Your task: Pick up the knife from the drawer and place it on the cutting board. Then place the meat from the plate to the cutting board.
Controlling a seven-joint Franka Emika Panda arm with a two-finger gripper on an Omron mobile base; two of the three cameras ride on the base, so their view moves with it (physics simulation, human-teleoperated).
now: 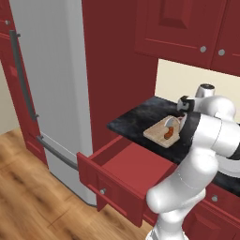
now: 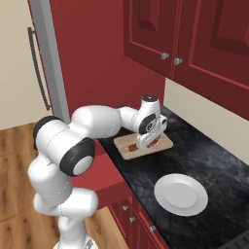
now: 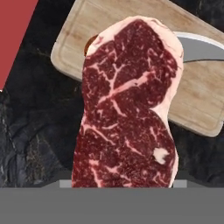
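Note:
The meat (image 3: pixel 127 109), a marbled red slab, hangs in my gripper (image 2: pixel 148 140) just above the cutting board (image 3: pixel 199 98); the jaws are shut on its near end, and the fingertips show on either side of the slab in the hand view. The knife (image 3: pixel 197 48) lies on the tan board, its silver blade showing to the right of the meat and a bit of its brown handle to the left. The white plate (image 2: pixel 181 194) sits bare on the dark counter, nearer the base than the board. The drawer (image 1: pixel 131 164) stands pulled open below the counter, with its red floor bare.
A dark stone counter (image 2: pixel 214 160) carries the board and the plate. Red wall cabinets (image 2: pixel 194 34) hang above it. A tall grey fridge (image 1: pixel 51 93) stands left of the open drawer, whose front juts out over the wooden floor.

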